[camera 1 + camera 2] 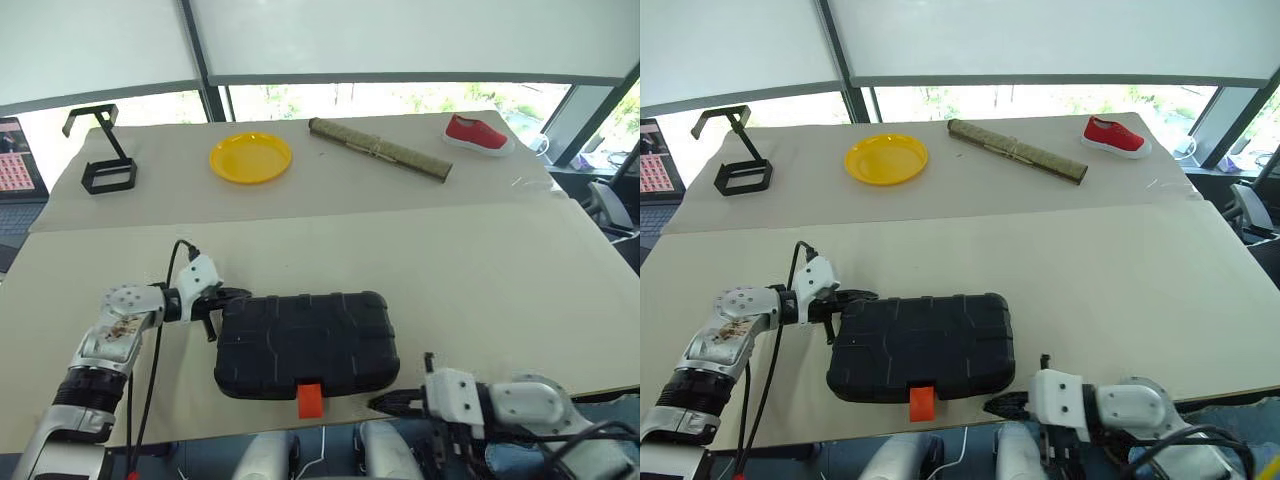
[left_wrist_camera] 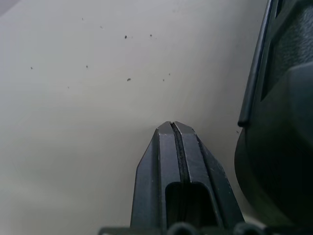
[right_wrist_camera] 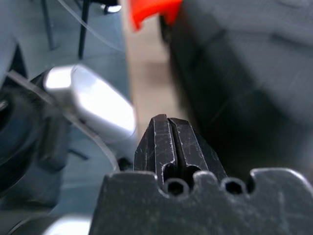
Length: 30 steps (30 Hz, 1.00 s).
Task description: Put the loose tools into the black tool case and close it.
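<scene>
black plastic: the black tool case (image 1: 305,342) is moulded hard shell with a ribbed lid, lying flat and shut near the front edge of the table (image 1: 480,280)
latch: small orange latch (image 1: 310,399) on the near long side, hanging at the table edge
loose tools: none visible on the table; judged already inside the case
handling guess: stiff shell, won't flex; probably moderately heavy if loaded; smooth plastic, likely slippery for bare fingertips, ribs give some bite
where to hold: best judged at the short ends or rim seam; latch is the only small graspable part, push rather than pinch
left gripper (image 1: 238,294): fingers pressed together, nothing held; tip just at the case's left end, touching or a hair off, cannot tell
right gripper (image 1: 385,403): fingers closed tight, empty; low at the case's front right corner, beside the latch side
task state: lid down, looks nearly done; latch maybe not snapped, cannot tell
risk: pushing one end could slide the case off the near edge
background: yellow plate (image 1: 251,158), rolled mat (image 1: 380,150), red shoe (image 1: 477,133), black wire stand (image 1: 103,150), all well apart on the far table
</scene>
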Tool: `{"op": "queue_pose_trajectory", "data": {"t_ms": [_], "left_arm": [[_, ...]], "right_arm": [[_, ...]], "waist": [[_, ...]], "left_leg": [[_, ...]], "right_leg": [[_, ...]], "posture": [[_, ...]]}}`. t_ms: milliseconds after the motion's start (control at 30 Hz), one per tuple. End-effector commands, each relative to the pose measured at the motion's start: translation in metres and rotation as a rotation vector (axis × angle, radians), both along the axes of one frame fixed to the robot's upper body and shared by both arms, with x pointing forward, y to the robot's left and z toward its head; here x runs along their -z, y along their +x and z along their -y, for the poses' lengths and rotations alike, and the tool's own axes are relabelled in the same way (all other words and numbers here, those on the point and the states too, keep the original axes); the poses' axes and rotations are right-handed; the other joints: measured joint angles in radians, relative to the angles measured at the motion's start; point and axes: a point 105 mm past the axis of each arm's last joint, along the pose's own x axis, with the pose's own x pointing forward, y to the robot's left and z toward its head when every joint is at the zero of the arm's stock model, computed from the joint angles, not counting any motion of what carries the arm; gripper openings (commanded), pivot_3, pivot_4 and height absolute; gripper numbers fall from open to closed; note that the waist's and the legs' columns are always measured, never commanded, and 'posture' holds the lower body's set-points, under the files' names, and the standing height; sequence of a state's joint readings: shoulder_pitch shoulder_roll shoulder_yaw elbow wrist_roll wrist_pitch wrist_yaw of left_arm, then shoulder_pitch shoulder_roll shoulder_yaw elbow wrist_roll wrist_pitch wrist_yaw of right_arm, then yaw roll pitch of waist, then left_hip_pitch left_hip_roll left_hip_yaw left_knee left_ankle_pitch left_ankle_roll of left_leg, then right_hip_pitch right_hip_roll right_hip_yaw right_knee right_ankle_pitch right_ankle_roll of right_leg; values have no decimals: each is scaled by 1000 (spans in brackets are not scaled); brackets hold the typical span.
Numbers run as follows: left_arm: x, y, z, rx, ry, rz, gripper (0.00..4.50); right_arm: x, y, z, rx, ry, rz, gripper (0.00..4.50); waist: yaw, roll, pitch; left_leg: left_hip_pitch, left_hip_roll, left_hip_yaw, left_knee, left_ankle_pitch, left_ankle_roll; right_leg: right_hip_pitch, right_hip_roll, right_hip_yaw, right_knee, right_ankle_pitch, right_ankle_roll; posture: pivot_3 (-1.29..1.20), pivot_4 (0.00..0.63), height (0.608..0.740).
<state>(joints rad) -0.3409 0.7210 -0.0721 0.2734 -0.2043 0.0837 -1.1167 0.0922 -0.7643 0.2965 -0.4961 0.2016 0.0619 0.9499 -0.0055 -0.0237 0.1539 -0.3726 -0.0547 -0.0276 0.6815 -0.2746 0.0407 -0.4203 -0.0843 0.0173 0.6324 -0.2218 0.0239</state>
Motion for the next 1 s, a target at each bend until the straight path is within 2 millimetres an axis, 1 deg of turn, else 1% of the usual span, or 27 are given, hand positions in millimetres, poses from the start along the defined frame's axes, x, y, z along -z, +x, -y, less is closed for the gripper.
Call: {"op": "queue_pose_trajectory", "data": {"t_ms": [33, 167, 267, 367, 467, 533, 633, 700, 733, 800, 833, 900, 1000], "left_arm": [[0, -9, -7, -5, 9, -31, 0], [3, -24, -13, -52, -24, -60, 0], [7, -32, -16, -109, -57, -71, 0], [8, -38, -15, -151, -103, -78, 0], [5, -44, -10, -226, -208, -76, 0], [1, -44, -11, -272, -248, -56, 0], [-12, -37, -18, -330, -262, 8, 0], [-28, -30, -22, -343, -282, 62, 0], [-37, -28, -21, -325, -307, 75, 0], [-59, -27, -10, -226, -367, 81, 0], [-66, -27, -4, -172, -370, 73, 0], [-75, -31, 18, -14, -324, 36, 0], [-81, -38, 44, 166, -267, -15, 0]], "right_arm": [[-9, 32, -1, 97, 3, 105, 16], [-21, 69, 0, 156, 22, 187, 16], [-25, 91, -1, 191, 38, 215, 16], [-28, 106, -2, 212, 50, 229, 16], [-30, 125, 1, 245, 52, 247, 16], [-30, 131, 4, 257, 53, 248, 16], [-32, 129, 10, 252, 56, 229, 16], [-33, 122, 17, 236, 50, 204, 16], [-34, 118, 20, 231, 47, 190, 16], [-38, 105, 26, 209, 59, 158, 16], [-42, 99, 26, 197, 84, 147, 16], [-47, 80, 27, 167, 120, 88, 16], [-41, 58, 25, 128, 93, 20, 16]], "waist": [[-4, 0, 0], [-12, 0, 0], [-12, 0, 0], [-9, 0, 0], [-12, 0, 0], [-9, 0, 0], [-4, 0, 0], [-2, 0, 0], [0, 0, 0], [6, 0, 0], [9, 0, 0], [9, 0, 0], [11, 0, 0]], "left_leg": [[0, 0, 0, 0, 0, 0], [0, 0, 0, -1, 0, 0], [0, 0, 0, -1, 0, 0], [0, 0, 0, -2, 0, -1], [0, 0, 0, -2, 0, -1], [1, -1, 0, -2, 0, 0], [0, -1, 0, -2, 0, 0], [0, -1, 0, -2, 0, -1], [0, -1, 0, -2, 0, -1], [-1, -1, 0, -2, 0, -1], [-1, -1, 0, -1, 0, -1], [-1, -1, 0, -1, 0, 0], [-2, -1, -1, -2, -1, 0]], "right_leg": [[0, 0, 0, 0, 0, 0], [-1, 0, 1, 0, 0, 0], [-2, -1, 1, 1, 0, 0], [-2, -2, 1, 1, 0, -1], [-2, -4, 1, 0, 0, -1], [-2, -5, 1, 0, 1, 0], [-2, -6, 0, 1, 1, 0], [-2, -6, -1, 0, 1, 0], [-2, -6, -1, 0, 1, -1], [-2, -6, -2, 0, 1, -1], [-2, -6, -2, 0, 1, 0], [-2, -6, -2, -1, 1, 0], [-2, -5, -2, -1, 1, 0]], "posture": [[0, 150, 740], [0, 150, 740], [0, 150, 740], [0, 150, 740], [0, 150, 740], [0, 150, 740], [0, 150, 740], [0, 150, 740], [0, 150, 740], [0, 150, 740], [0, 150, 740], [0, 150, 740], [0, 150, 740]]}}
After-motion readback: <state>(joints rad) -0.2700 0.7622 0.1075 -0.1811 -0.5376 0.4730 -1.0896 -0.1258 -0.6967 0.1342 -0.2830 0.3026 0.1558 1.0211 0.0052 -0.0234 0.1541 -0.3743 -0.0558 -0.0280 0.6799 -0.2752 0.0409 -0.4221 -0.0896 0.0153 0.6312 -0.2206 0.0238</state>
